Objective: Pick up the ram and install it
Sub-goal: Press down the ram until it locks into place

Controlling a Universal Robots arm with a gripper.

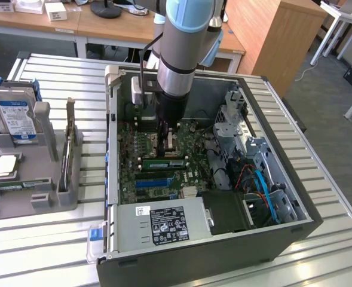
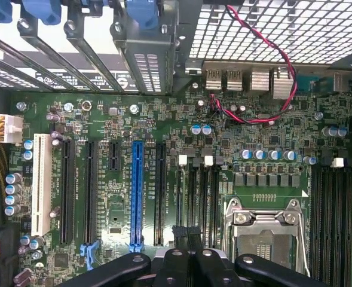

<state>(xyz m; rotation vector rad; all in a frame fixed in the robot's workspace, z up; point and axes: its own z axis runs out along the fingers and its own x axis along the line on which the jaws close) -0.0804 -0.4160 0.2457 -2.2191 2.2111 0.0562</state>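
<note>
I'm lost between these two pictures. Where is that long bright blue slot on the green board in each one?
Exterior view: the blue slot lies on the motherboard, between the gripper and the silver labelled box.
Wrist view: the blue slot runs lengthwise among black slots, beside the gripper.
Shared landmark: the gripper's black fingers, close to the slot's end in both.

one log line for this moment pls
arm: inside computer case | pincer: shut, above motherboard | ram: on motherboard, near pincer
</note>
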